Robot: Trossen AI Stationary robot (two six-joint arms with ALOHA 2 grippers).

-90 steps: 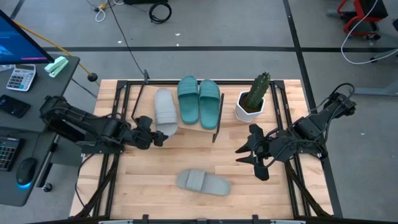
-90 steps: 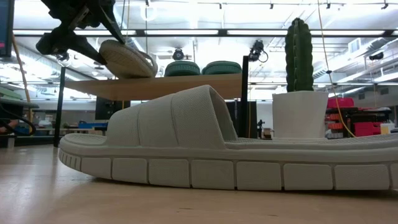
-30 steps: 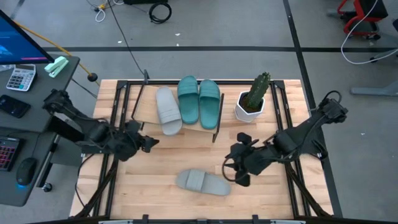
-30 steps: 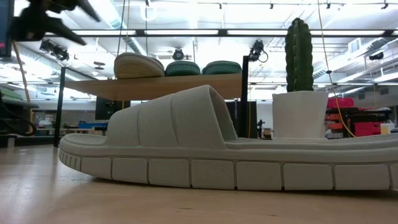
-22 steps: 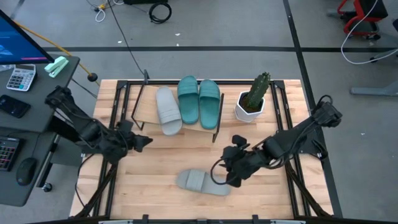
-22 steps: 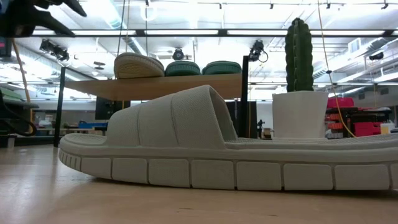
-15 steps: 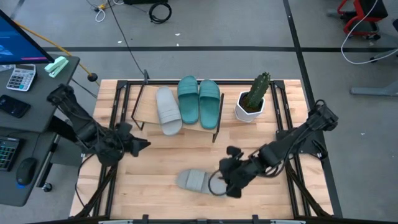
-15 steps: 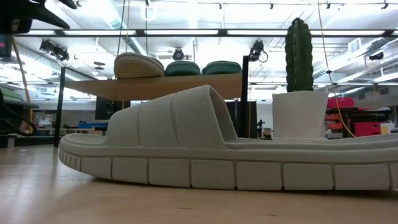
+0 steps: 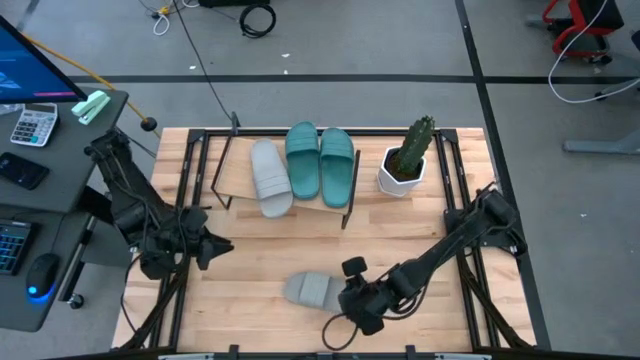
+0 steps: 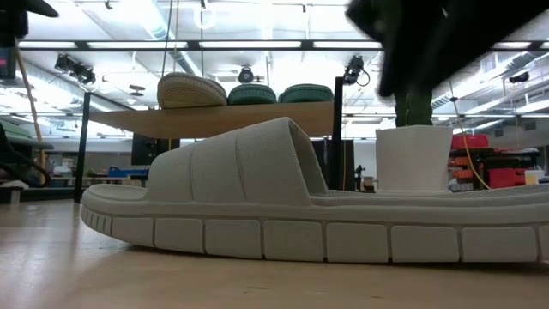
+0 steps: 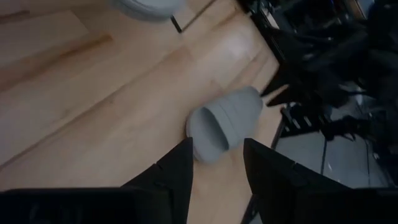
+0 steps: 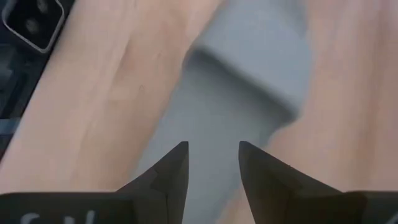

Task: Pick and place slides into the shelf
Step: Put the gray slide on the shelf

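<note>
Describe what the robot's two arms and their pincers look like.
Both arms are black and jointed, with bulky housings at the joints. The right arm trails a thin black cable that loops near its pincer. The left pincer and the right one each end in two dark, tapering fingers. White markings show on the base of the right pincer.

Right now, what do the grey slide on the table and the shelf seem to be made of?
The grey slide looks like soft moulded rubber or foam with a matte finish: finely ribbed strap, blocky grooved sole edge, no seams. The shelf appears to be a light wooden plank with visible grain, unvarnished or satin, on thin black legs that look like painted metal.
</note>
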